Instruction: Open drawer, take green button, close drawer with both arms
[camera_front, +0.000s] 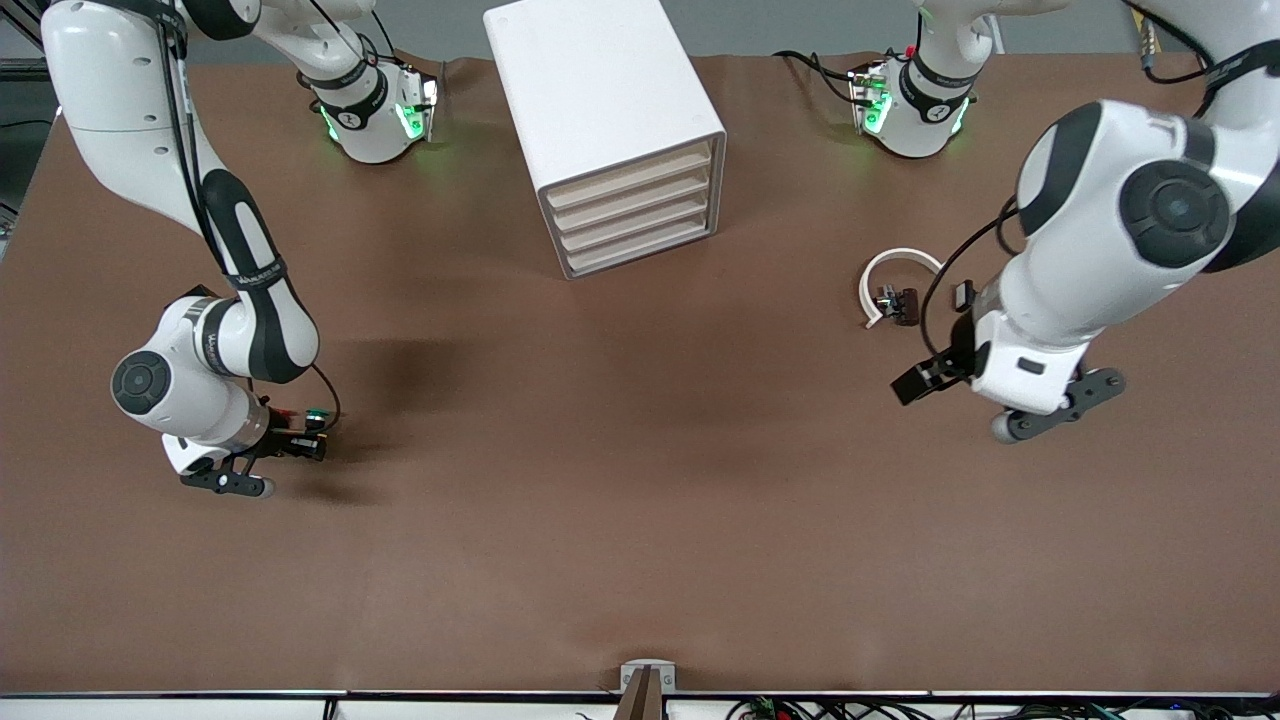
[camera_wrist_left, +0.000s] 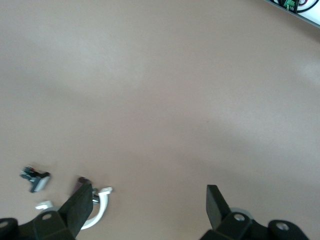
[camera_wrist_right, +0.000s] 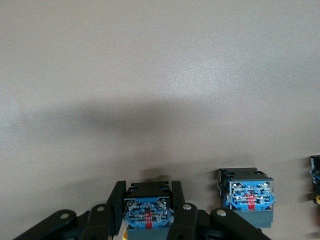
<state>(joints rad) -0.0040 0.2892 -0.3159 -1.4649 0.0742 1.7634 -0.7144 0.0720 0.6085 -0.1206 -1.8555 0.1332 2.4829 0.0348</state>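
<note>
Right gripper (camera_wrist_right: 148, 191) is down at the bench (camera_front: 640, 520) toward the right arm's end, clamped tight on the black-and-blue body of a small push button (camera_wrist_right: 149, 212). The wrist view hides its cap, but the front view shows a green cap right at the fingertips, so I'd guess it's the green one, not 100% sure. A second black-and-blue button body (camera_wrist_right: 247, 196) sits just beside it on the bench

Left gripper (camera_wrist_left: 147, 205) is spread wide with nothing in it, hanging over the bench near a white curved plastic ring (camera_front: 900, 262) at the left arm's end. That arm's on the move

The white rounded box cabinet (camera_front: 600, 90) has all four cream-fronted drawers (camera_front: 632, 205) looking shut

Handling-wise: the button looks light, hard plastic, rigid, so no squish. The boxy body has flat sides, which is the right place to pinch. The round cap would be slick and could twist out. The drawer fronts look shallow and the cabinet light, so pulling one probably wants the other arm bracing the box
</note>
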